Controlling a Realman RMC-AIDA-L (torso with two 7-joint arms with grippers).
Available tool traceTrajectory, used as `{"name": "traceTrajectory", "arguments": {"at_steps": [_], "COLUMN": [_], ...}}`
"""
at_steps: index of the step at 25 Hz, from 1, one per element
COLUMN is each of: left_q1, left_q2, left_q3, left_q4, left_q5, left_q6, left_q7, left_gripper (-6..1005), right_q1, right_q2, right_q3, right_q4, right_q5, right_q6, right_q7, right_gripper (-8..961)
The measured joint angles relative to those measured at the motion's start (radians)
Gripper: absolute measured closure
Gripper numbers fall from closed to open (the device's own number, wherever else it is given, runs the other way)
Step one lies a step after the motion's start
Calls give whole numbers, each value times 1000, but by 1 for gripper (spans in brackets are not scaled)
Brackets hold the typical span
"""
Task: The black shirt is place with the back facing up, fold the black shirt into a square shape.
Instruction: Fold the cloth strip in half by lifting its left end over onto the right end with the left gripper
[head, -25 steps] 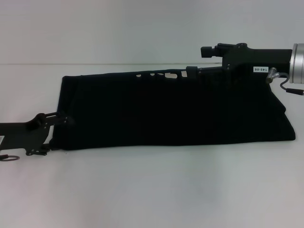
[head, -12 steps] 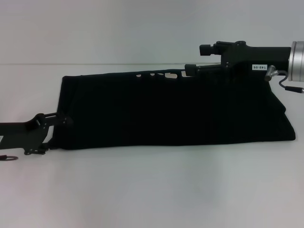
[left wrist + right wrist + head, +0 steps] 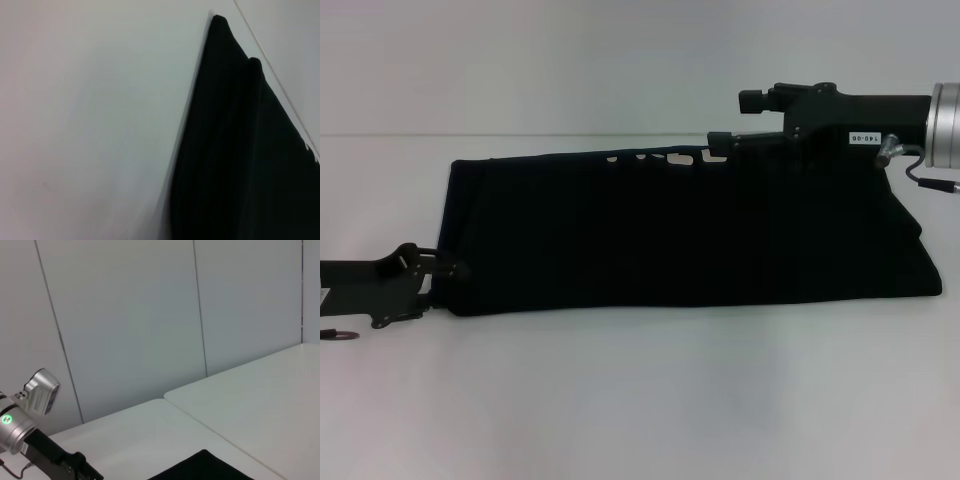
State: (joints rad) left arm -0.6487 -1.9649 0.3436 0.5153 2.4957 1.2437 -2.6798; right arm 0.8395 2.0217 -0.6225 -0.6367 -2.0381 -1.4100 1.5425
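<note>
Head view: we see the black shirt (image 3: 680, 230) lying as a long folded band across the white counter (image 3: 640, 400).
Left tool (image 3: 455, 268): at 9 o'clock, touching the shirt's near left corner; whether it grips, we cannot tell.
Right tool (image 3: 715, 142): at 2 o'clock over the shirt's far edge (open, not gripping).
Left wrist view: shirt (image 3: 240, 160) edge on the counter (image 3: 90, 125).
</note>
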Motion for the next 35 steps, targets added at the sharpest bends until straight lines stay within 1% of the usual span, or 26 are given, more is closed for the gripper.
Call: {"name": "traceTrajectory", "arguments": {"at_steps": [5,11,19,22,26,31,35], "left_q1": [0,6,10,16,40,82,120], "left_q2": [0,0,-1,-1,-1,5,10], "left_q3": [0,0,2,-6,-21,-69,-76], "left_q4": [0,0,3,8,34,93,151], "left_q5": [2,6,14,14,1,-8,-1], "left_q6": [-3,-7,2,19,38,73,85], "left_q7": [0,0,41,99,188,282,312], "left_gripper": [551,764,967,961,952,942,934], "right_q1": [0,0,-2,-2,-5,-9,-11], "right_q2": [0,-1,-2,-1,0,19,38], "right_q3": [-1,0,0,0,-5,-4,-2], "right_q4": [0,0,2,6,14,16,16], "right_q5": [8,9,9,15,44,56,62], "right_q6": [0,0,2,6,24,39,53], "right_q7": [-2,-4,-8,-8,-7,-1,-1], "right_gripper": [25,25,26,28,30,33,35]}}
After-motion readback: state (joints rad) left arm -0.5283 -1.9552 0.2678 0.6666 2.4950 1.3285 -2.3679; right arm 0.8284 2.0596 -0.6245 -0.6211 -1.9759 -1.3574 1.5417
